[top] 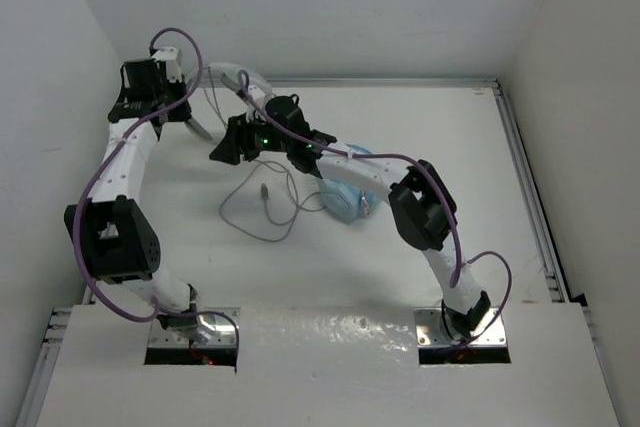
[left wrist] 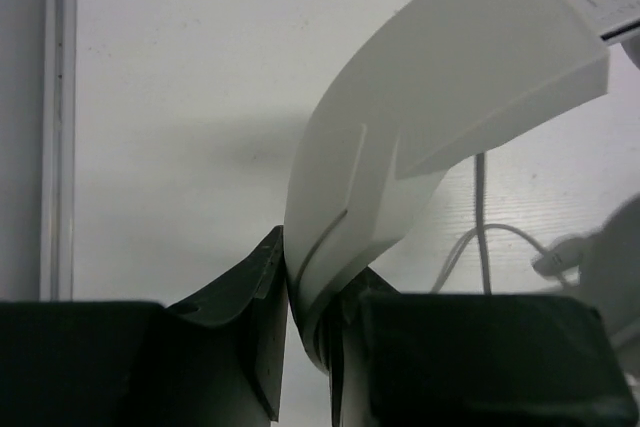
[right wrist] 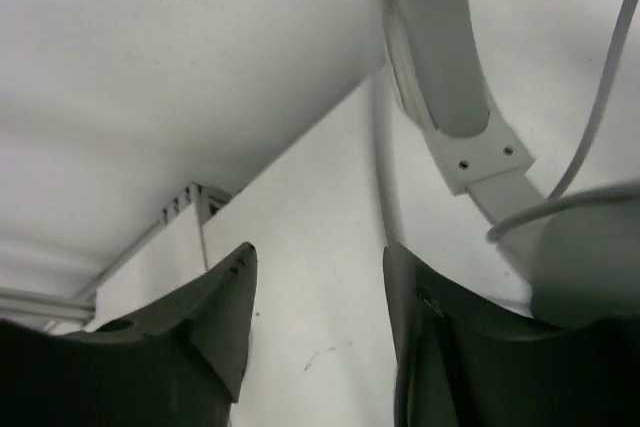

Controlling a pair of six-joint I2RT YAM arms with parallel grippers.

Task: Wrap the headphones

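The headphones (top: 240, 71) are lifted at the back left, their whitish headband arching between the two arms. My left gripper (top: 200, 127) is shut on the middle of the headband (left wrist: 400, 137), which fills the left wrist view, pinched between the jaws of the gripper (left wrist: 310, 287). The thin whitish cable (top: 250, 222) hangs down and loops on the table, its plug (top: 265, 190) lying loose. My right gripper (top: 222, 152) is open just under the headband. In the right wrist view the grey headband (right wrist: 440, 57) passes above the gripper (right wrist: 318, 267), and a strand of cable (right wrist: 380, 157) runs down beside the right finger.
Light blue headphones (top: 345, 199) lie on the table under the right forearm. A metal rail (top: 530, 197) edges the table on the right and back, with white walls around it. The cable also shows on the table in the left wrist view (left wrist: 480, 197).
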